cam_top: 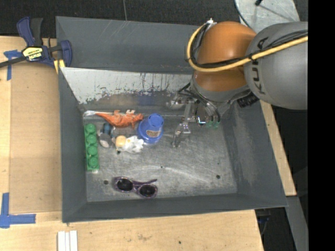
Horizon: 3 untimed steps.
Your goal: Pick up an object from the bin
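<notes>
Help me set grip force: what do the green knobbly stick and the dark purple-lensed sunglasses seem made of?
The green knobbly stick: likely moulded plastic, uniform colour, slight sheen. The dark purple-lensed sunglasses: probably plastic, shiny tinted lenses; uncertain.

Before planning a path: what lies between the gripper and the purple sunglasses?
Only bare bin floor, seen in the camera view, between the gripper and the sunglasses.

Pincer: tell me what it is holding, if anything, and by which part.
Nothing shows in the pincer. It hangs over bare floor of the bin, just right of the blue cup and apart from it.
</notes>
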### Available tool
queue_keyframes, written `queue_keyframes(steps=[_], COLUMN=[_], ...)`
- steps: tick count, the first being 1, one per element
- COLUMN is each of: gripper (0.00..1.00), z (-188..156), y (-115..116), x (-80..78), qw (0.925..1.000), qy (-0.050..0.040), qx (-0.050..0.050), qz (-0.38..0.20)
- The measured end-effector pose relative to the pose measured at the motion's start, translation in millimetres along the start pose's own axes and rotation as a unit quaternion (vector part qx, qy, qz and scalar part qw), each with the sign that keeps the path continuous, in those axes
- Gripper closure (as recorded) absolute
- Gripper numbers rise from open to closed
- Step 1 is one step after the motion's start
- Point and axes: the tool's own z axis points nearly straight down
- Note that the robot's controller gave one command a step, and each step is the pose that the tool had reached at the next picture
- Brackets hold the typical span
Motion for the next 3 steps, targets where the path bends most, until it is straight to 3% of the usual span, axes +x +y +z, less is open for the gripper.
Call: queue_keyframes(steps=[1,2,3], gripper=[0.0,0.0,0.0], z=[-5,26,38], y=[0,18,72], x=[-1.8,-12.2,-7.1], qw=[1.0,0.9936,0.9863], qy=[-0.0042,-0.0075,-0.0046], qx=[0.0,0.001,0.0], qz=[0.0,-0.113,-0.165])
